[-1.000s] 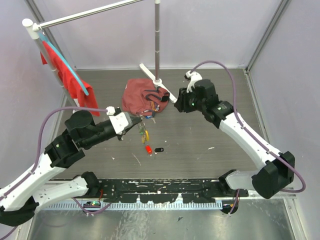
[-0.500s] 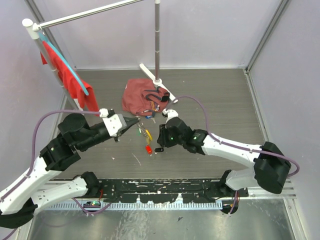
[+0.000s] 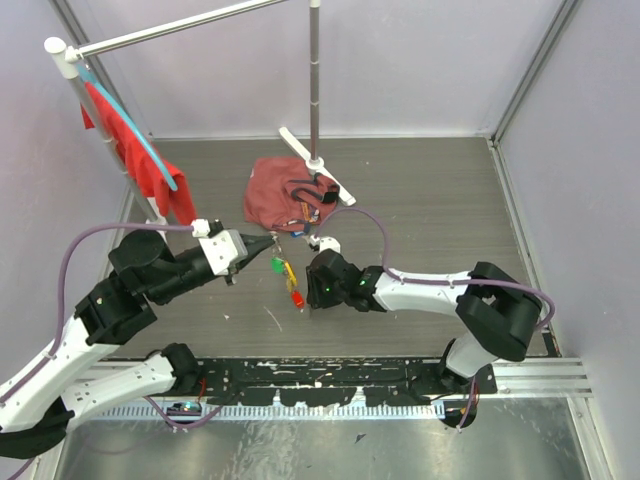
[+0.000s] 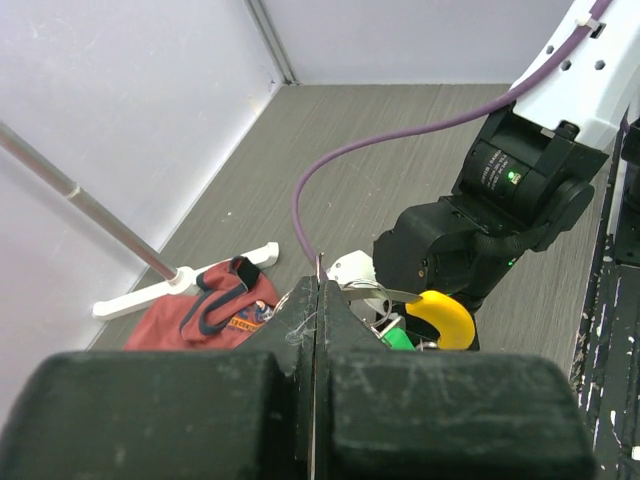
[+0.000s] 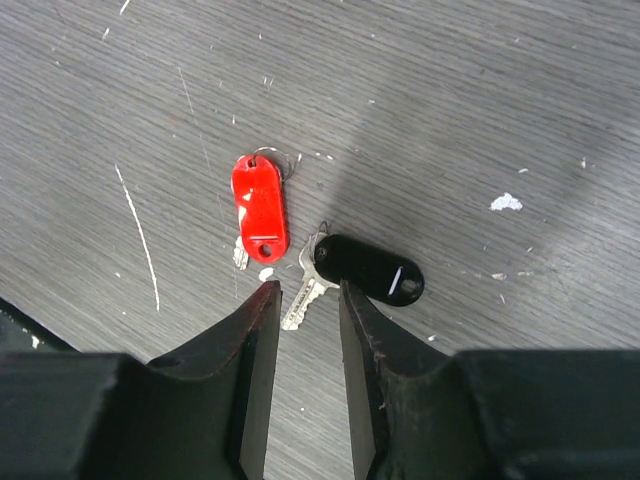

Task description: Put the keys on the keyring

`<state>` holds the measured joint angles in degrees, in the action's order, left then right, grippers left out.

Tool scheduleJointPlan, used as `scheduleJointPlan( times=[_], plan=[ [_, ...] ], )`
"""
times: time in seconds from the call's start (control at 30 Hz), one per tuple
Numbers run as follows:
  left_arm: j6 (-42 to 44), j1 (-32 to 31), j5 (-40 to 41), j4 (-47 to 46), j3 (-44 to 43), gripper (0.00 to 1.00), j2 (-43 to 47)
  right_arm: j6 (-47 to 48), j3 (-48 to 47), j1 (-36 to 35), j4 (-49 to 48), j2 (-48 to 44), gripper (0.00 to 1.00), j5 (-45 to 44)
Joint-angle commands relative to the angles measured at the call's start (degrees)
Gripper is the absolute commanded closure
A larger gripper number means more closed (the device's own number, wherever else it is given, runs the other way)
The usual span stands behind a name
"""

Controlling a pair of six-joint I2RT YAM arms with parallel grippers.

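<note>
Descent from the table's (image 3: 430, 200) far side brings the right hand (image 5: 305, 300), narrowly parted, over the black-tagged key (image 5: 370, 268) and red-tagged key (image 5: 258, 207) mid-table, likely to grasp one, while the left hand (image 4: 316, 295) holds the keyring (image 4: 385, 293) pinched nearby.

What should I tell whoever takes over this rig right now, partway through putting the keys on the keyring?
Left gripper: shut, apparently pinching the keyring. A yellow tag and a green tag hang by it, so those keys look threaded.
Right gripper: open, low over the table, holding nothing.
On the table: the red-tagged key and the black-tagged key lie side by side just ahead of the right fingers. The black one's blade points into the gap.
Left to do: pick up each loose key and thread it on.
</note>
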<state>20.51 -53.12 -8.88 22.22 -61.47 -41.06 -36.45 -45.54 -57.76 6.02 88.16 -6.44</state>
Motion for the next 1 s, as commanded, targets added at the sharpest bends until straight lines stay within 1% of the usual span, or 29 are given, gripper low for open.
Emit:
scheduleJointPlan(
  times=[0.0,0.2,0.5,0.97],
  plan=[
    [0.3,0.2,-0.1,-1.0,0.6,1.00,0.8,-1.3,-3.4,-0.3,-1.9,0.7,0.64,-1.0],
    [0.4,0.2,-0.6,-1.0,0.7,1.00,0.6,-0.9,-4.2,-0.5,-2.9,2.8,0.65,-0.6],
    [0.5,0.2,-0.5,-1.2,0.9,1.00,1.2,0.0,-6.4,-0.6,-0.9,5.0,0.72,-2.6],
    [0.5,0.2,-1.0,-1.5,1.1,1.00,1.1,0.9,-7.8,-0.6,1.9,6.7,0.73,-3.1]
  ],
)
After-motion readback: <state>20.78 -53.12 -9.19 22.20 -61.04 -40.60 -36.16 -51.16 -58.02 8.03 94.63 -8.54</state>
